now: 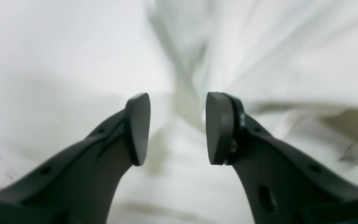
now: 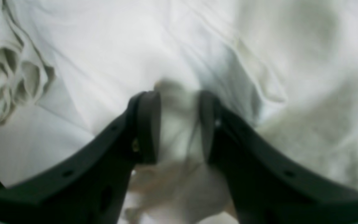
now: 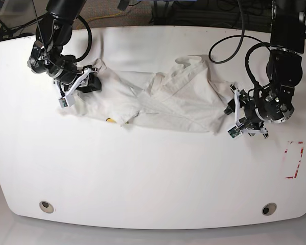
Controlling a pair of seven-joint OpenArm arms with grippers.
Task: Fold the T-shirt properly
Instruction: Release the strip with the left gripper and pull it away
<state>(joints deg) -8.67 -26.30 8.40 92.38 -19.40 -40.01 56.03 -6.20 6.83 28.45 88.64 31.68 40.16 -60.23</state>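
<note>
The off-white T-shirt (image 3: 163, 102) lies crumpled across the upper middle of the white table (image 3: 143, 173), with a small yellow patch (image 3: 110, 120) showing at its front left edge. My right gripper (image 3: 93, 84), on the left in the base view, is part open over the shirt's cloth (image 2: 177, 130), with a gap between its pads in the right wrist view (image 2: 179, 127). My left gripper (image 3: 228, 110) is open at the shirt's right edge. In the left wrist view (image 1: 177, 129) its pads stand apart over blurred cloth (image 1: 275, 62), holding nothing. The print is hidden.
A red tape rectangle (image 3: 294, 159) marks the table to the right of the left arm. Two round holes (image 3: 47, 206) (image 3: 268, 209) sit near the front edge. Cables run along the back edge (image 3: 229, 46).
</note>
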